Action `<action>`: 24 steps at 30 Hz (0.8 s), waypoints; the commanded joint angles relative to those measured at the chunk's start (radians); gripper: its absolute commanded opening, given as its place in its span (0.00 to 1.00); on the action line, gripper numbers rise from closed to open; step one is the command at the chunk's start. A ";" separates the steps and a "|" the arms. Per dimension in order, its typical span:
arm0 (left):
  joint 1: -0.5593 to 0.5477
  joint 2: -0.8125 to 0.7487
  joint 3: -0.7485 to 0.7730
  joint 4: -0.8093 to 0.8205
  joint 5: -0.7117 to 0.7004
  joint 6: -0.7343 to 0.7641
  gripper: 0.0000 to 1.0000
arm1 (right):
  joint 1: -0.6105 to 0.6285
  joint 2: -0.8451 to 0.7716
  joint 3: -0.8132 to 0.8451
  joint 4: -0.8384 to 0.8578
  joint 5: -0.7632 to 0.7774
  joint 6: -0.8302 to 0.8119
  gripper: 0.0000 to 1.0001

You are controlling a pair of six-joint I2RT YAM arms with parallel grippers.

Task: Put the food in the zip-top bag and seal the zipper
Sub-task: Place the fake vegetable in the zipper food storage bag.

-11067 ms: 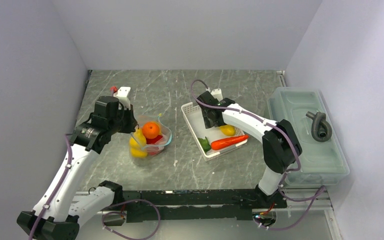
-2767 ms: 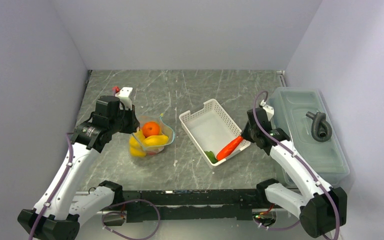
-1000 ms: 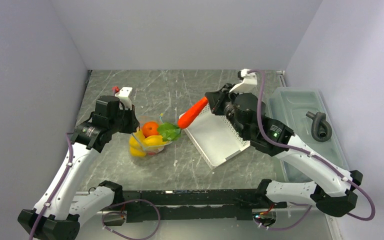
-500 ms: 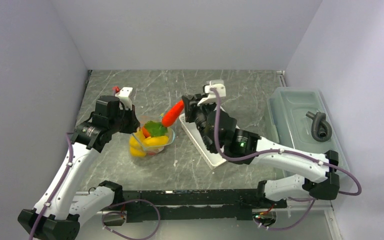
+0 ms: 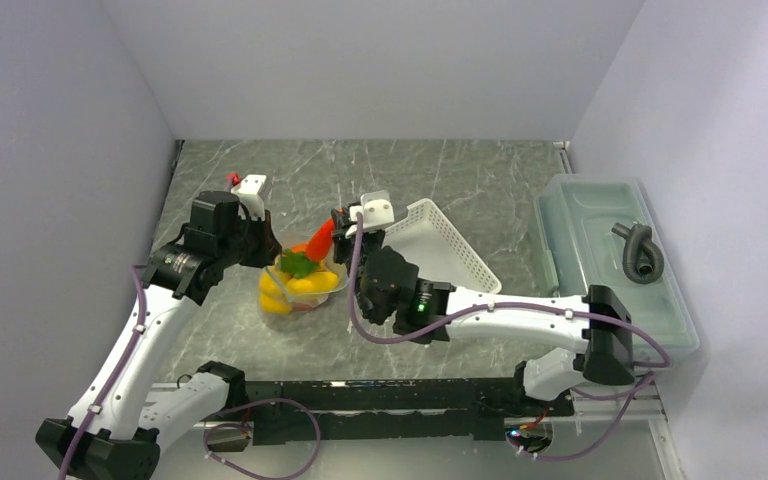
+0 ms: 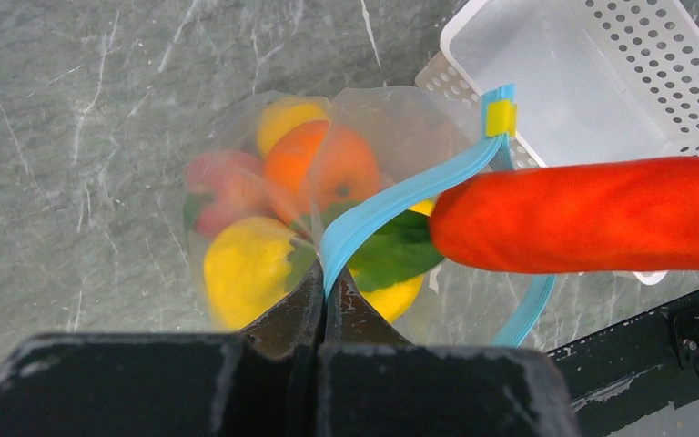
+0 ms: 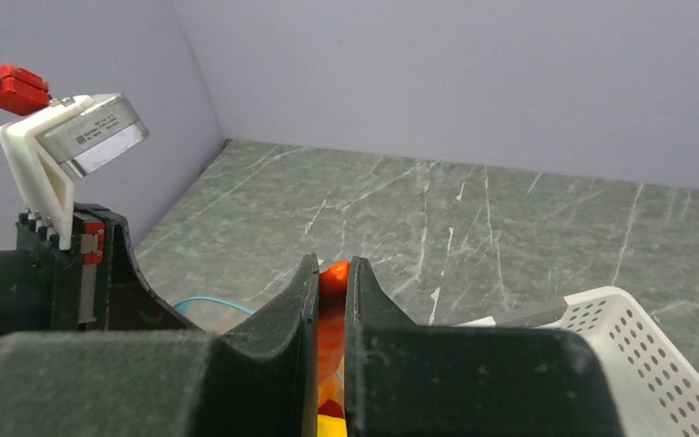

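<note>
Orange-red carrot (image 6: 592,214) clamped in right gripper (image 7: 332,269); left gripper (image 6: 326,284) pinches zipper (image 6: 400,198); leaves (image 6: 391,257) part-hidden, seemingly inside bag (image 6: 391,118).

Three plain, pale lavender-grey walls are closing in the scene: the back wall (image 5: 380,70), the left wall (image 5: 50,150) and the right wall (image 5: 720,120). A dark grey-green surface (image 5: 460,170), veined with white like marble, is spreading between them under soft, even light. A black rail (image 5: 410,395) is running along its near edge, and a translucent lidded bin (image 5: 585,215) is sitting by the right wall.
</note>
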 commanded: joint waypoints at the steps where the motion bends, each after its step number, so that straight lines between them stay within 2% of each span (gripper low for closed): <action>1: 0.004 -0.005 -0.003 0.050 0.039 0.024 0.00 | 0.006 0.026 -0.009 0.200 0.056 -0.044 0.00; 13: 0.007 -0.011 -0.005 0.059 0.071 0.024 0.00 | 0.006 0.151 0.001 0.336 0.092 -0.015 0.00; 20: 0.014 -0.009 -0.007 0.066 0.096 0.020 0.00 | 0.006 0.208 -0.022 0.402 0.100 0.076 0.00; 24: 0.026 -0.005 -0.008 0.073 0.126 0.016 0.00 | 0.015 0.245 -0.040 0.495 0.139 0.075 0.00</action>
